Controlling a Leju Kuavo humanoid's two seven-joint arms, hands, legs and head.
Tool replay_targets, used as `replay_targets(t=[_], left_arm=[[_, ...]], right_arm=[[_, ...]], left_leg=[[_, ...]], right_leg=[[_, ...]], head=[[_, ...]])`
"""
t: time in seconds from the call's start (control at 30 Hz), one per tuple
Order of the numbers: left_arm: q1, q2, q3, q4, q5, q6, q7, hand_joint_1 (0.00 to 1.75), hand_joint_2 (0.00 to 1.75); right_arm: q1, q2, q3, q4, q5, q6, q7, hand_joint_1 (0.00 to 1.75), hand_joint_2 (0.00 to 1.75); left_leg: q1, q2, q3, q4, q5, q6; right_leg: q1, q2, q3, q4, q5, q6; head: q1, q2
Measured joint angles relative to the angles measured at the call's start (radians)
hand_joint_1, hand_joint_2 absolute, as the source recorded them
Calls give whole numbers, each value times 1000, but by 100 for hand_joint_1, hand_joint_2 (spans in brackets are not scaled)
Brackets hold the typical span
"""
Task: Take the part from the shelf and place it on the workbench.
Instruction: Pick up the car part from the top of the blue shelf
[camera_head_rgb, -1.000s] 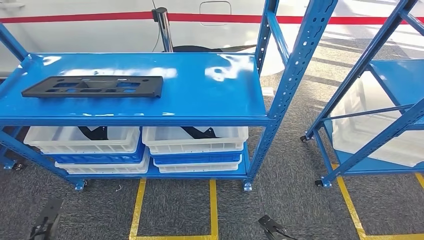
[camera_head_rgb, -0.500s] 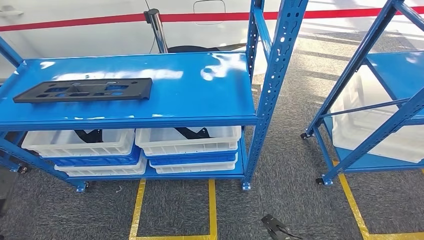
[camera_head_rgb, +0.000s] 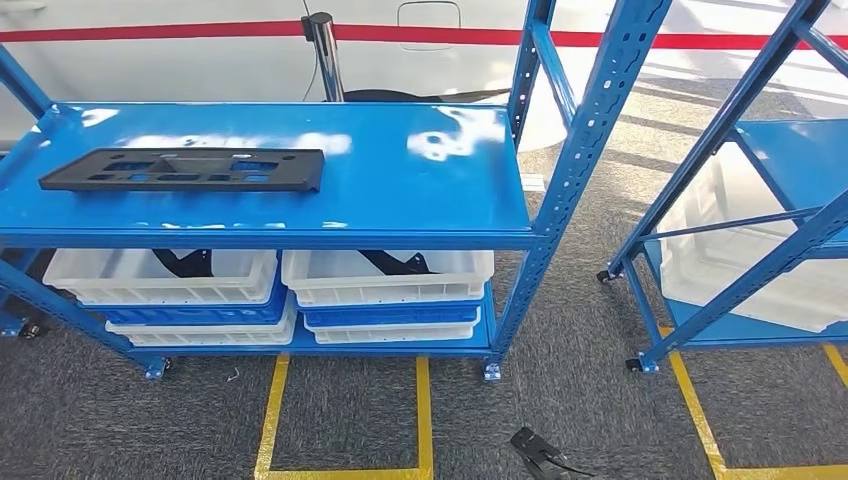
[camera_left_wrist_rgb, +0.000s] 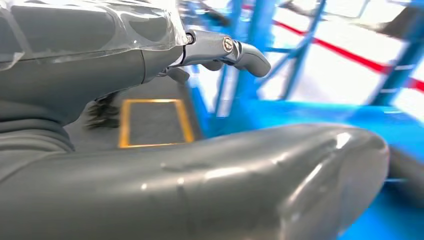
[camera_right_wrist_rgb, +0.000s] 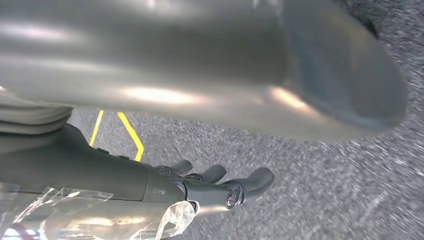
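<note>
The flat black part (camera_head_rgb: 183, 168) lies on the left of the blue shelf (camera_head_rgb: 400, 190), no writing readable on it. Below, white bins (camera_head_rgb: 388, 277) are stacked on blue ones, their dark contents half hidden. The left hand (camera_left_wrist_rgb: 150, 75) holds nothing, fingers spread, near a blurred blue rack. The right hand (camera_right_wrist_rgb: 200, 187) hangs empty over grey carpet (camera_right_wrist_rgb: 350, 190), fingers apart; a big thumb blocks much
</note>
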Motion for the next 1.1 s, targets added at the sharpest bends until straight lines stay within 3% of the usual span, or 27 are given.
replay_targets(t=[0.07,0.1,0.13,0.23,0.3,0.4,0.47,0.53,0.6,0.63,0.67,0.73,0.77,0.8,0.93,1.0,1.07,1.1], left_arm=[[-41,-9,6,-35,-14,-75,11,0,0],[-58,-15,8,-51,-19,-102,18,0,0],[-76,-22,10,-68,-25,-120,23,0,0],[-131,-44,12,-113,-66,-137,26,0,0],[-167,-63,9,-136,-113,-132,20,0,0],[-205,-92,-4,-161,-174,-124,7,0,0],[-231,-114,-14,-168,-207,-122,-1,0,0],[-251,-140,-25,-169,-234,-121,-7,0,0],[-256,-164,-39,-169,-250,-122,-10,0,0],[-259,-176,-45,-169,-256,-123,-13,0,0],[-264,-187,-52,-169,-263,-125,-16,0,0],[-281,-207,-65,-169,-280,-130,-27,0,0],[-289,-218,-72,-169,-289,-132,-32,0,0],[-295,-230,-78,-169,-298,-134,-37,0,0],[-305,-280,-105,-168,-334,-148,-49,0,0],[-309,-305,-119,-166,-354,-161,-52,0,0],[-308,-330,-134,-162,-366,-171,-54,0,0],[-307,-342,-143,-160,-370,-174,-53,0,0]], right_arm=[[-1,1,0,0,8,5,-6,0,0],[-1,2,1,0,11,8,-8,0,0],[-1,2,3,0,15,10,-9,0,0],[-4,3,11,1,27,13,-10,0,0],[-8,3,18,1,36,15,-10,0,0],[-15,8,24,1,47,22,-9,0,0],[-21,11,26,1,53,26,-8,0,0],[-27,11,30,1,59,28,-8,0,0],[-30,12,35,1,64,31,-8,0,0],[-31,13,38,1,66,32,-8,0,0],[-32,14,41,1,69,32,-8,0,0],[-36,17,47,1,75,34,-7,0,0],[-38,18,49,1,79,35,-7,0,0],[-40,18,50,1,82,38,-6,0,0],[-47,17,58,1,91,46,-4,0,0],[-51,18,63,1,96,49,-3,0,0],[-54,19,69,1,98,50,-1,0,0],[-54,18,71,1,98,50,0,0,0]], left_leg=[[-4,0,0,0,0,4],[-7,0,1,0,-1,5],[-10,0,2,0,-1,5],[-17,0,4,1,-3,6],[-21,0,1,1,-4,3],[-21,2,-3,2,-8,-10],[-18,4,-32,66,-47,-21],[-15,4,-97,208,-110,-31],[-13,4,-148,307,-134,-38],[-12,4,-146,298,-117,-38],[-12,4,-125,246,-83,-37],[-14,4,-55,89,-8,-29],[-17,4,-30,31,12,-23],[-20,3,-17,-2,20,-17],[-16,3,-14,-18,24,3],[-11,3,-12,-21,27,11],[-10,3,-12,-21,27,13],[-9,3,-11,-20,27,13]], right_leg=[[0,0,-65,133,-47,1],[0,0,-79,155,-43,-2],[2,0,-73,132,-20,-7],[11,-2,20,-82,86,-32],[15,-4,49,-156,108,-40],[12,-6,50,-168,114,-45],[5,-6,54,-176,120,-52],[4,-4,54,-177,121,-55],[4,-2,54,-176,121,-55],[4,-1,55,-176,121,-55],[4,1,56,-176,121,-54],[6,3,56,-174,120,-51],[8,4,53,-173,120,-48],[9,4,51,-173,120,-44],[11,4,39,-153,106,-25],[6,3,-4,-57,52,-13],[-1,1,-73,87,-10,-4],[-4,1,-95,131,-20,-1]], head=[[0,0],[0,0],[0,0],[0,0],[0,0],[0,0],[-1,0],[-3,0],[-3,0],[-3,0],[-3,0],[-3,0],[-3,0],[-3,0],[-2,0],[0,0],[1,0],[1,0]])
